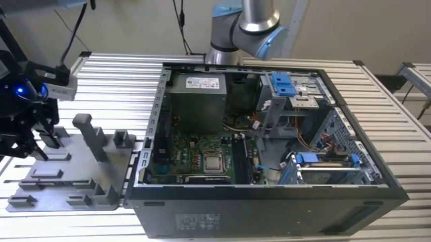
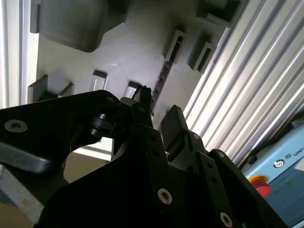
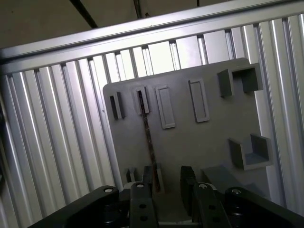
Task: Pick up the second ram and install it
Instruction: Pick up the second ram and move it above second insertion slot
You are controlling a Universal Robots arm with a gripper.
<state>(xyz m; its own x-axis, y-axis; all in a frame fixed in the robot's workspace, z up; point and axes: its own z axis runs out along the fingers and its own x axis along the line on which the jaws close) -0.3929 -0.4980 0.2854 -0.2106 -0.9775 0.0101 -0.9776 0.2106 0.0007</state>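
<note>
The second ram (image 3: 146, 137) is a thin dark stick standing on edge in the slotted blocks of the grey holder plate (image 3: 190, 137). In the second wrist view the second ram (image 2: 164, 76) runs away from the fingertips. My gripper (image 3: 167, 183) hangs well above the stick, open. The stick lies well below the fingers, against neither of them. In the exterior view my gripper (image 1: 40, 143) is over the exterior view's left part of the plate (image 1: 74, 174).
An open computer case (image 1: 377, 186) lies at the exterior view's centre and right, its motherboard (image 1: 195, 151) facing up. A tall grey post (image 1: 91, 136) and several low blocks rise from the plate. All rests on a ribbed metal table (image 1: 114, 80). A pendant with a red button (image 2: 259, 183) lies nearby.
</note>
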